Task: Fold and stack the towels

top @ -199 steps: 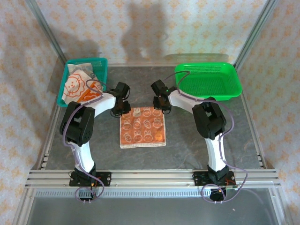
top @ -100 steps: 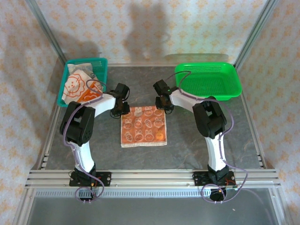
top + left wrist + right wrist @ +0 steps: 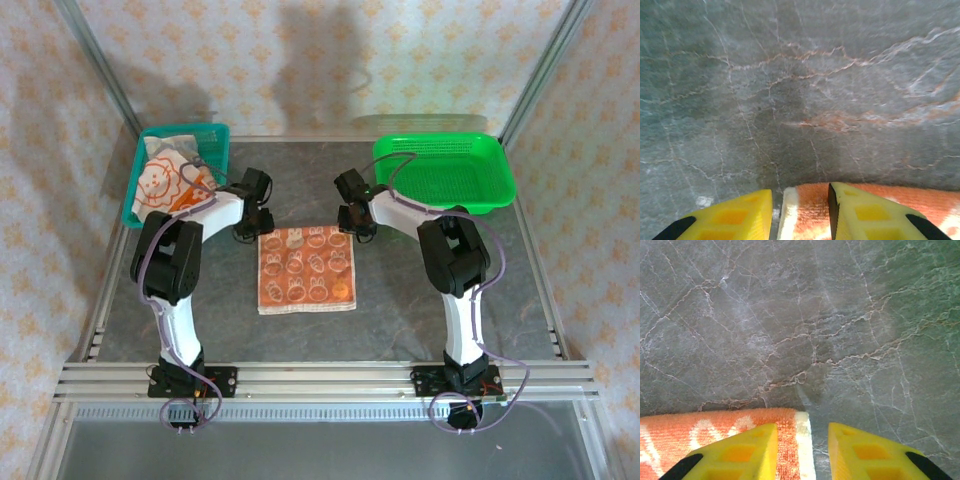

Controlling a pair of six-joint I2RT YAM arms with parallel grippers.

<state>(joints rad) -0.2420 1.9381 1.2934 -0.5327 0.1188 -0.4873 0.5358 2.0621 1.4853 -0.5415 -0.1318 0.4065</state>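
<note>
While towel (image 3: 305, 270) lies flat, left fingers (image 3: 730, 217), right fingers (image 3: 740, 452) hover parted.

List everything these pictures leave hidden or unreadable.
- Top view: the towels in the teal basket cannot be counted; a cable and the basket wall cover part of them.
- Top view: the left hand and the right hand, seen from above, hide their own tips, so contact with the orange towel is unclear.
- Wrist views: the bottom edge and the yellow fingers cut off most of that towel.
</note>
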